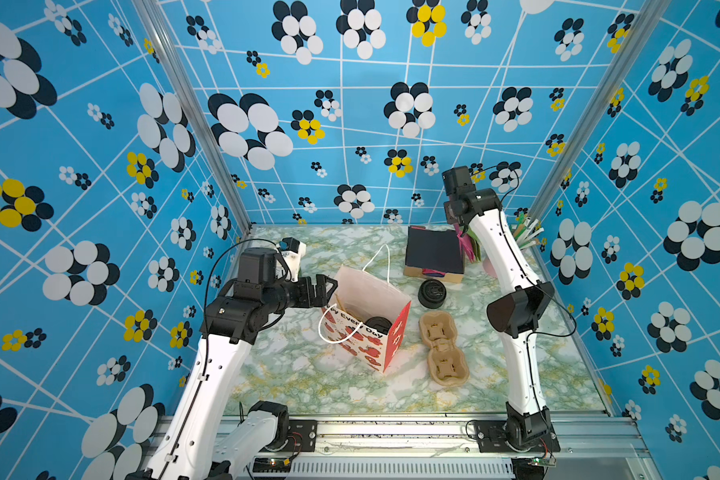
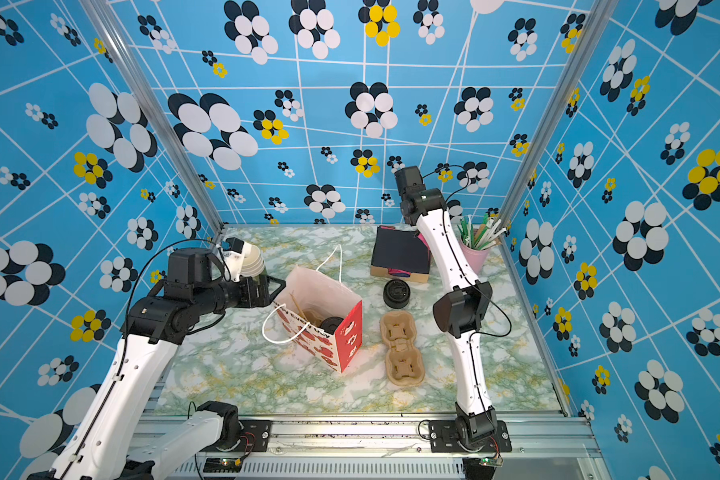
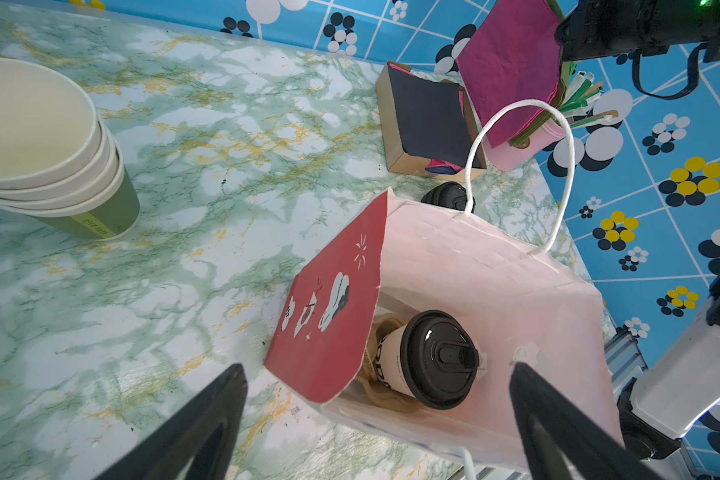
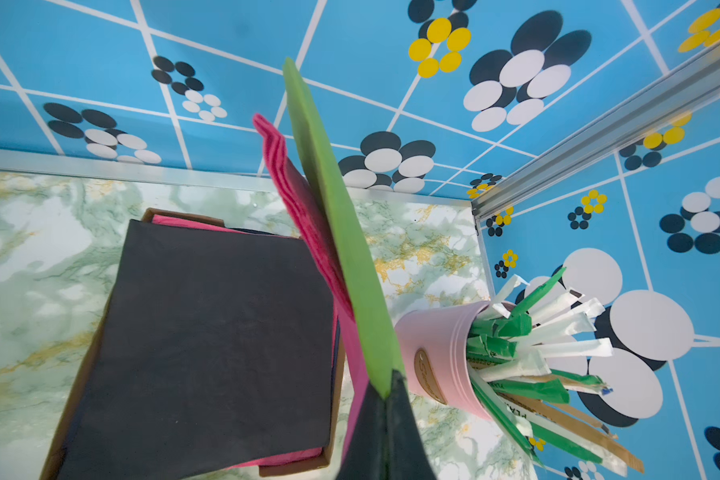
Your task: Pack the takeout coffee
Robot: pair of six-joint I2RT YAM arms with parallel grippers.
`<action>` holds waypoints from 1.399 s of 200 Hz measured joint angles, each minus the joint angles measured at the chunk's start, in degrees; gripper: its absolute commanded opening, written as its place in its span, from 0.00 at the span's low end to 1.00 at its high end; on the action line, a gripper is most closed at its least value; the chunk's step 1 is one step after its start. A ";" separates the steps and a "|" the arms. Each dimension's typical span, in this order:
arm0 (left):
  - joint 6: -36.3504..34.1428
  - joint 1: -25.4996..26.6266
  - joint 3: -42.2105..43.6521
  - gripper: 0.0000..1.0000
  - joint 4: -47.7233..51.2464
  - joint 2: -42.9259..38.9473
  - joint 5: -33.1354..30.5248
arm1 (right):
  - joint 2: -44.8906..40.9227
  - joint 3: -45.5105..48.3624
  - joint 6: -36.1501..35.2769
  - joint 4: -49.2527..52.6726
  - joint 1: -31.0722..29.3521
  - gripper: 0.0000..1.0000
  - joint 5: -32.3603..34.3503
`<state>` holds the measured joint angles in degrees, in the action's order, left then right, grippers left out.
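The coffee (image 3: 429, 357) sat inside the paper bag (image 1: 366, 291) in the middle of the bench (image 1: 308, 382). The left gripper (image 1: 329, 287) hung at the bag's left edge, jaws wide apart and empty. The right gripper (image 4: 391, 388), far right, was clamped on a green napkin (image 4: 337, 232) and a pink napkin (image 4: 292, 178).

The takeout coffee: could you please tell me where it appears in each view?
Top view: coffee sits inside the bag, mid-table; only its lid shows.
Top view: coffee again inside the bag.
Left wrist: coffee inside the bag, lid and lettering showing.
Right wrist: not in view.
Shared landmark: black napkin, in all four.
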<state>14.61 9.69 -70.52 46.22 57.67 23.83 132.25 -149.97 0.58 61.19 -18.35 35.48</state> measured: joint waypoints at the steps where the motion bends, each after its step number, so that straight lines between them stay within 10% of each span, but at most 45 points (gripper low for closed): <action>1: 0.00 0.00 0.00 1.00 0.00 0.00 0.00 | 0.13 0.00 0.02 0.00 0.00 0.00 0.02; 68: -0.02 0.00 0.46 1.00 -0.07 0.00 -0.02 | 10.51 -0.20 2.32 -0.11 -4.59 0.00 -1.97; 214: -0.02 0.00 0.72 1.00 -0.04 0.00 -0.02 | 16.39 -0.20 16.22 -2.01 -5.75 0.21 -28.06; 280: -0.02 0.00 0.72 1.00 -0.04 0.00 -0.02 | 16.48 -0.20 17.03 -2.03 -5.57 0.00 -30.18</action>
<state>14.59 9.69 -69.80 46.17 57.67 23.81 148.73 -150.17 17.61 59.16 -23.92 5.30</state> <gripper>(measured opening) 0.999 0.050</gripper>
